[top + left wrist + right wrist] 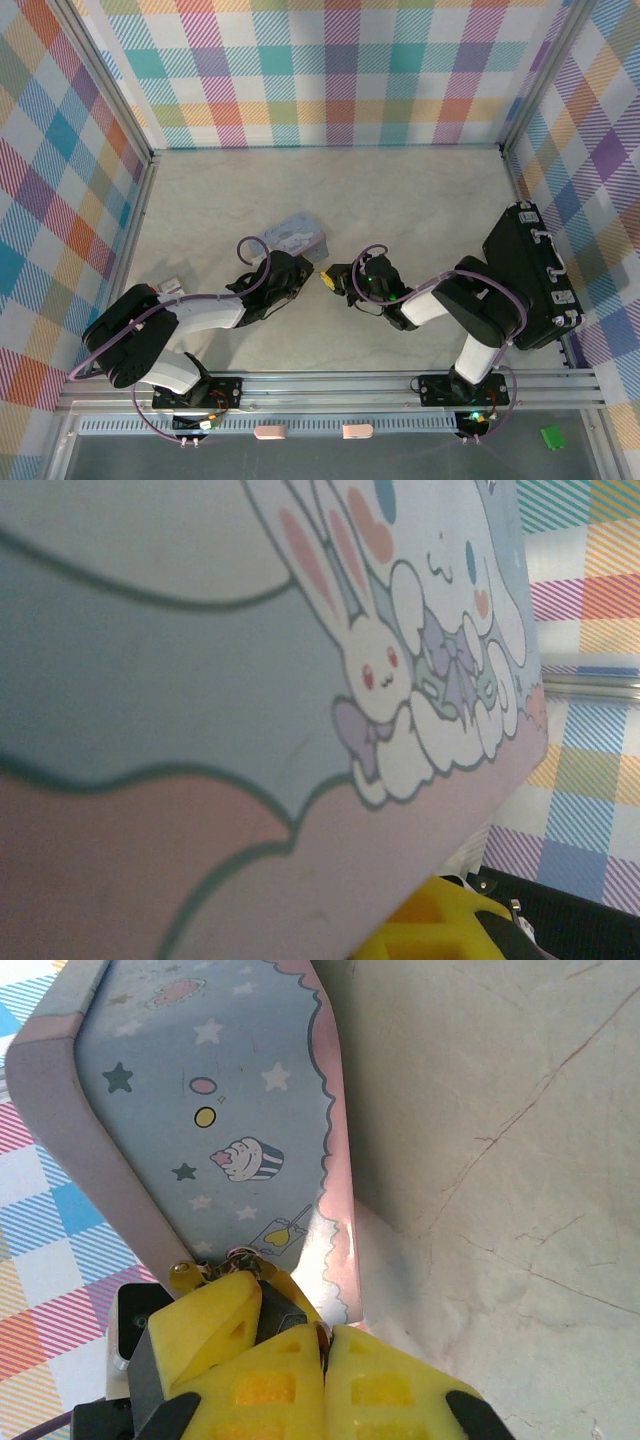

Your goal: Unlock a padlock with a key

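We are working at the lower corner of the tin (297, 236). The padlock (283, 1310) seems to be hanging there: in the right wrist view we are taking the small brass-coloured piece at that corner for it, though it is too small to be sure. The right pincer (322, 1345) is pressing its fingers fully together, with the tips just beside that corner. We cannot tell whether the key is sitting between them. The left pincer (296, 270) is lying against the near edge of the tin, and it is standing nearly closed, most likely gripping.

To do this step well, we are judging that the tin must be steadied so that the lock is not swinging. The key must be lined up straight with the keyhole, pushed in softly, and turned only when fully seated. A slanted approach would likely slip off so small a body.

The tin is thin glossy sheet metal with rounded corners. It is pale blue, printed with stars, a cupcake and rabbits, and edged by a pink scalloped band. The fingers are yellow plastic with hollow pockets. The table (500, 1160) beside the tin is looking like pale matte stone with thin veins.
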You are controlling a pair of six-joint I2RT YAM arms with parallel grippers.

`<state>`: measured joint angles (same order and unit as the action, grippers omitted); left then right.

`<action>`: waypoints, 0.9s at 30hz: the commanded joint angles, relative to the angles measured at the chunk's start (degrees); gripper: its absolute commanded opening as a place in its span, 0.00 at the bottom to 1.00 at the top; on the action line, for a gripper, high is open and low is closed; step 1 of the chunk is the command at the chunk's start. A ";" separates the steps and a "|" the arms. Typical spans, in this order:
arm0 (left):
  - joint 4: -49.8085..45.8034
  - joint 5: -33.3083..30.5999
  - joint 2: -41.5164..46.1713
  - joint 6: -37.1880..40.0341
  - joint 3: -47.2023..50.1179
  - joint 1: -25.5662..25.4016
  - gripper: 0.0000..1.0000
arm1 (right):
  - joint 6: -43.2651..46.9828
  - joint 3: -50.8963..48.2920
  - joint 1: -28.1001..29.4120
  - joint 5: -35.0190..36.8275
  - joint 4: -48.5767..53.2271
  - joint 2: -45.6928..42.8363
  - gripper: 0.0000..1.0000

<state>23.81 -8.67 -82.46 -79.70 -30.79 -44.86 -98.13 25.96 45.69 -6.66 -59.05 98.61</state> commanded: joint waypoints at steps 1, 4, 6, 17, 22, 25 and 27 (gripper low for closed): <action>9.92 10.08 -0.01 -0.72 -1.65 -3.78 0.00 | 1.52 2.76 5.74 -9.96 -9.18 -2.37 0.00; 9.70 9.82 0.35 -0.54 -1.73 -3.35 0.00 | 1.30 2.88 6.68 -9.75 -8.72 -2.14 0.00; 9.20 9.39 0.58 -0.46 -1.89 -3.05 0.00 | 1.04 2.79 7.20 -9.35 -8.72 -2.05 0.00; 8.08 8.67 0.27 -0.45 -2.17 -1.74 0.00 | 0.66 3.05 8.35 -8.07 -7.68 -2.72 0.00; 8.46 8.64 -0.05 -0.28 -2.26 -1.31 0.00 | 0.67 3.05 9.31 -7.58 -6.59 -2.92 0.00; 8.97 9.33 -0.34 -0.30 -2.48 -1.24 0.00 | 0.40 2.46 9.17 -6.66 -7.38 -2.60 0.00; 9.06 9.87 0.04 -0.28 -2.30 -1.26 0.00 | 0.76 2.14 8.53 -6.57 -7.34 -2.47 0.00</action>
<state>22.31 -9.56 -82.76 -79.70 -30.57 -44.05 -98.37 25.93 51.35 -4.08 -57.82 97.56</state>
